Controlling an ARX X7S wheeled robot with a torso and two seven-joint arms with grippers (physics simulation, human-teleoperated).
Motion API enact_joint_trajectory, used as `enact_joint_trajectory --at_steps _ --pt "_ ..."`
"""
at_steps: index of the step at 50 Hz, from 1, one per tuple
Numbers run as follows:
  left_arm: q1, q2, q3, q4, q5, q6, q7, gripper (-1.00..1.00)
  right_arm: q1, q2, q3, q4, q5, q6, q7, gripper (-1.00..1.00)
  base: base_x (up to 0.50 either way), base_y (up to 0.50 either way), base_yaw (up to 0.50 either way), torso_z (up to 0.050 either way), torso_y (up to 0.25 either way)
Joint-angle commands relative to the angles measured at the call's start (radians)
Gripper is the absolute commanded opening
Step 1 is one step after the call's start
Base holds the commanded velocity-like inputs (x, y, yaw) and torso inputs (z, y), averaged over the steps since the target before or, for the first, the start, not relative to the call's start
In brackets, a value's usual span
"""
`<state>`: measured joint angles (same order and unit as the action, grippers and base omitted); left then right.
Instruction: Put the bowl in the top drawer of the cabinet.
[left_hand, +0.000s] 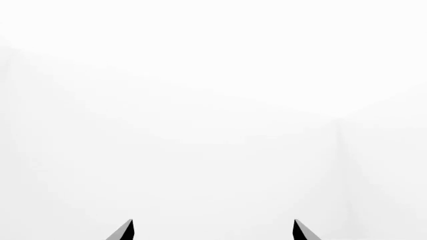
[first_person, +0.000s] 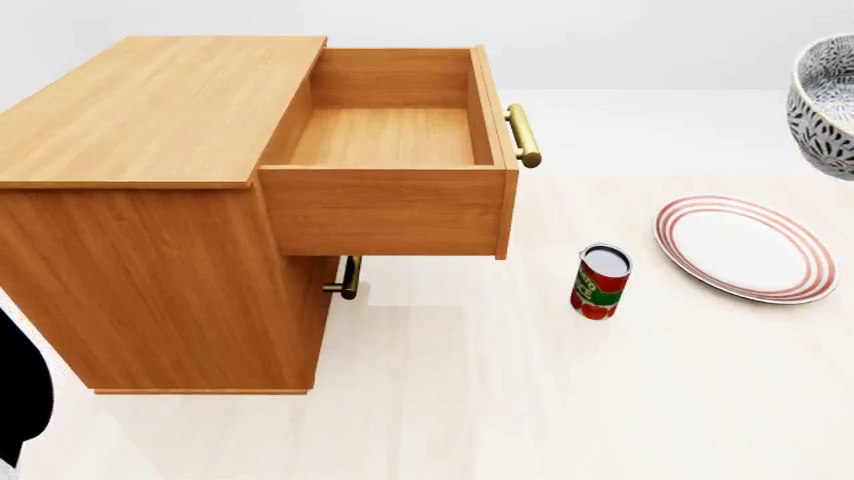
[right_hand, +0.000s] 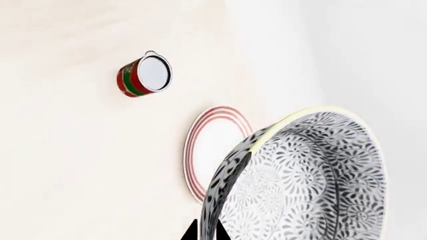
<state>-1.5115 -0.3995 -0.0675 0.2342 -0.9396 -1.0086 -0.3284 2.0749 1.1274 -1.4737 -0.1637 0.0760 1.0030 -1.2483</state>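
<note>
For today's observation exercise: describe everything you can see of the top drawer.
The top drawer is a light orange-brown wooden box, pulled fully open from the cabinet. Its inside is empty, showing a bare wood floor and four walls. A brass bar handle sits on its front panel. It hangs level above the lower drawer's handle. Nothing touches it but the cabinet.

The speckled blue-grey bowl (first_person: 823, 105) hangs tilted in the air at the table's far right edge. The wooden cabinet (first_person: 147, 210) stands at the left, its top drawer (first_person: 387, 205) pulled open.
</note>
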Motion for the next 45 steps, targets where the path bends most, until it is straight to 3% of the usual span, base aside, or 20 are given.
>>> enact_joint_trajectory --at_steps 1,12,18,25,39,45 --pt "-0.024 0.001 0.004 0.003 -0.013 -0.009 -0.006 1.0 0.115 -0.133 0.054 0.247 -0.024 -0.267 -0.126 -1.0 0.0 0.0 0.0 0.0 0.0" --pt "-0.077 -0.004 0.001 0.016 -0.046 -0.049 -0.034 1.0 0.134 -0.277 0.075 0.505 0.015 -0.484 -0.184 -1.0 0.0 0.0 0.0 0.0 0.0" --pt "-0.131 -0.001 -0.02 0.026 -0.101 -0.11 -0.084 1.0 0.146 -0.471 0.08 0.853 0.01 -0.697 -0.192 -1.0 0.0 0.0 0.0 0.0 0.0" --pt "-0.165 -0.002 -0.04 0.037 -0.15 -0.156 -0.124 1.0 0.167 -0.784 0.096 1.467 0.012 -1.074 -0.206 -1.0 0.0 0.0 0.0 0.0 0.0" --pt "-0.208 -0.024 -0.067 0.052 -0.209 -0.206 -0.174 1.0 0.12 -0.939 0.263 1.473 -0.015 -1.108 -0.175 -1.0 0.0 0.0 0.0 0.0 0.001" --pt "-0.236 -0.052 -0.113 0.06 -0.292 -0.285 -0.248 1.0 0.097 -0.988 0.342 1.473 -0.035 -1.143 -0.188 -1.0 0.0 0.0 0.0 0.0 0.0"
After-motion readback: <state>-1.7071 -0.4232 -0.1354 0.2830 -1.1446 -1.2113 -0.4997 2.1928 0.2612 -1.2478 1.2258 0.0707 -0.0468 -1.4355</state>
